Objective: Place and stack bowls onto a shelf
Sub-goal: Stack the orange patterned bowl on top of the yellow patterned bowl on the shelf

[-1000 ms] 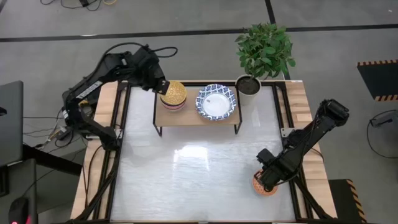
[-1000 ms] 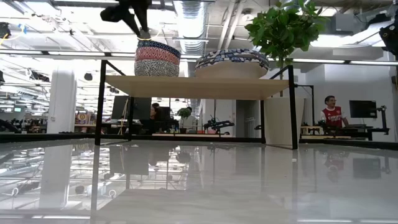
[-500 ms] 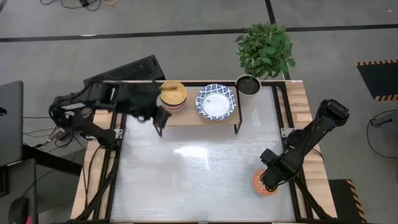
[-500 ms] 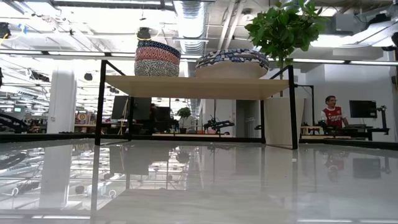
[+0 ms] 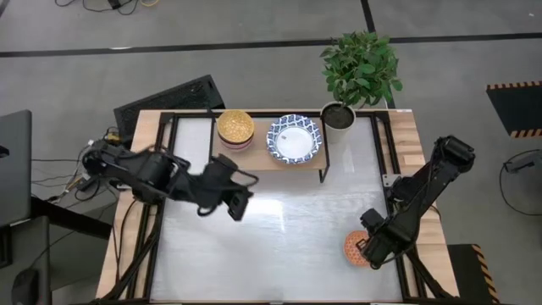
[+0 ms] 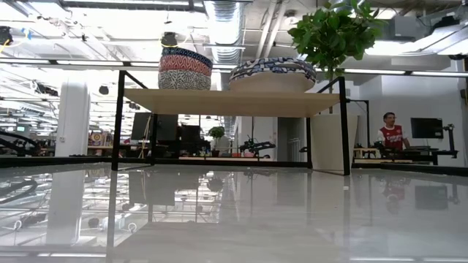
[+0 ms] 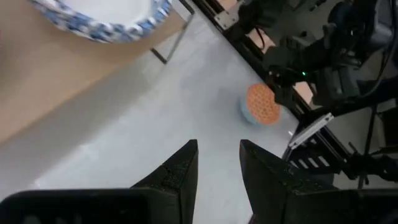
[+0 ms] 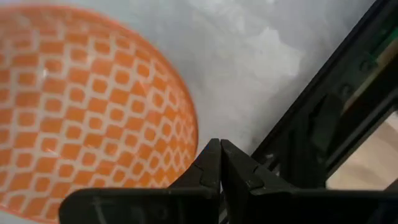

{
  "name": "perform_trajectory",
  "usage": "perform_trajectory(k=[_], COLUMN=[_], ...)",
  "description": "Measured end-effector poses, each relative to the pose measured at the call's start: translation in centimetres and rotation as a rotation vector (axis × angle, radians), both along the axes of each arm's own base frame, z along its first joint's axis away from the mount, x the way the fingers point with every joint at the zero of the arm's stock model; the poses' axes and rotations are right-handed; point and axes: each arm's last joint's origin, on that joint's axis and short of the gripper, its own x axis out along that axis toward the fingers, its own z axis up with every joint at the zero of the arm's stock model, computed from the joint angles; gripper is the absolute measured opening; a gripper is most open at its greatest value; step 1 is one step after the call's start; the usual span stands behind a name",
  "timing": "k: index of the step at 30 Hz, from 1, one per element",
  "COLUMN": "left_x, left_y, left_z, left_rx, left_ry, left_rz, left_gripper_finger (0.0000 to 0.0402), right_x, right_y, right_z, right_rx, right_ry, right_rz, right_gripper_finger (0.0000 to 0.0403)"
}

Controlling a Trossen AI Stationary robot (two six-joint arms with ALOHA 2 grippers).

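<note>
Two stacks (image 5: 235, 129) on shelf (image 5: 254, 160); orange-red bowl (image 5: 357, 248) empty.

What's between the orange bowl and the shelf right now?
Nothing visible: bare tabletop lies between the orange bowl and the shelf. The left tool hangs off to one side; the right tool is at the bowl.
</note>
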Motion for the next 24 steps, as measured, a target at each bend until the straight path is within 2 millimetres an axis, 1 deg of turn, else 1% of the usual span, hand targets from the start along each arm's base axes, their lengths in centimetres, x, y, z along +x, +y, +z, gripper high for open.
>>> perform_trajectory(k=[5,8,11,14,18,22,24], left_x=[1.8,2.5,2.5,2.3,2.1,1.8,1.6], left_y=[-1.7,-2.5,-3.0,-3.3,-3.8,-4.6,-4.9], left_z=[-0.9,-1.2,-1.1,-1.1,-1.1,-1.2,-1.2], left_rx=[-0.012,-0.020,-0.024,-0.035,-0.038,-0.035,-0.038], left_ry=[-0.031,-0.053,-0.065,-0.067,-0.075,-0.087,-0.093], left_rz=[-0.029,-0.045,-0.057,-0.059,-0.049,-0.028,-0.009], left_gripper_finger=[0.0102,0.0102,0.0102,0.0102,0.0102,0.0102,0.0102], right_x=[0.2,0.6,1.5,2.8,4.8,7.0,8.3], right_y=[1.4,2.3,2.8,2.8,1.9,-0.5,-1.7], right_z=[-1.2,-2.1,-2.8,-3.1,-3.4,-3.4,-3.4], right_rx=[0.052,0.080,0.121,0.169,0.194,0.140,0.146], right_ry=[0.043,0.034,0.003,-0.041,-0.111,-0.182,-0.232], right_rz=[0.009,0.033,0.046,0.072,0.124,0.153,0.180], right_gripper_finger=[0.0030,0.0032,0.0032,0.0033,0.0031,0.0028,0.0028])
